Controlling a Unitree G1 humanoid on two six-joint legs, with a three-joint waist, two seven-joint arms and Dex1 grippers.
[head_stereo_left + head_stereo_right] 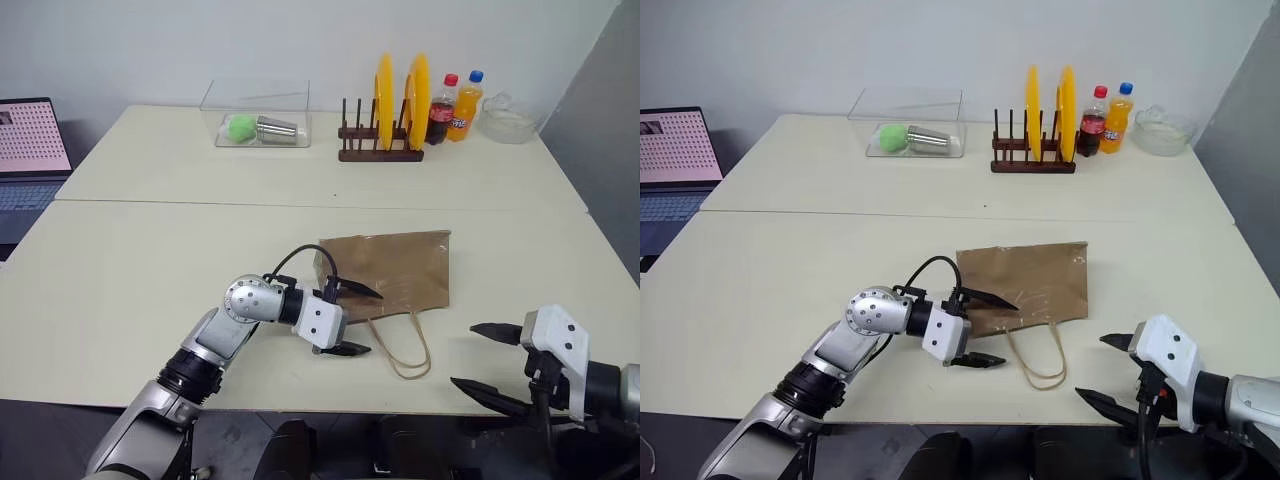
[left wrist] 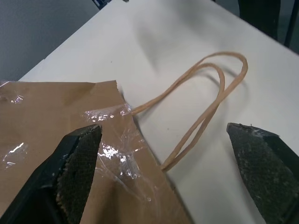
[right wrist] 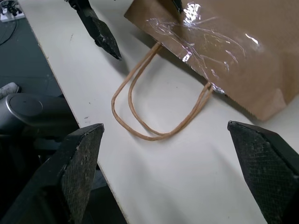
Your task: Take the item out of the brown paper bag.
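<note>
The brown paper bag [image 1: 395, 270] lies flat on the table, its two cord handles [image 1: 405, 350] stretched toward the near edge. Clear tape [image 3: 205, 37] shines along its mouth edge. My left gripper [image 1: 372, 321] is open at the bag's near left corner, one finger over the paper and the other beside the handles. My right gripper [image 1: 463, 354] is open with nothing in it, low at the table's near right edge, apart from the bag. The item is in plain view.
At the back stand a wooden plate rack [image 1: 378, 150] with two yellow plates, a cola bottle [image 1: 441, 110], an orange bottle [image 1: 465, 105], a glass bowl [image 1: 510, 120] and a clear box [image 1: 258, 115] holding a green ball and a steel cup. A laptop [image 1: 30, 150] sits far left.
</note>
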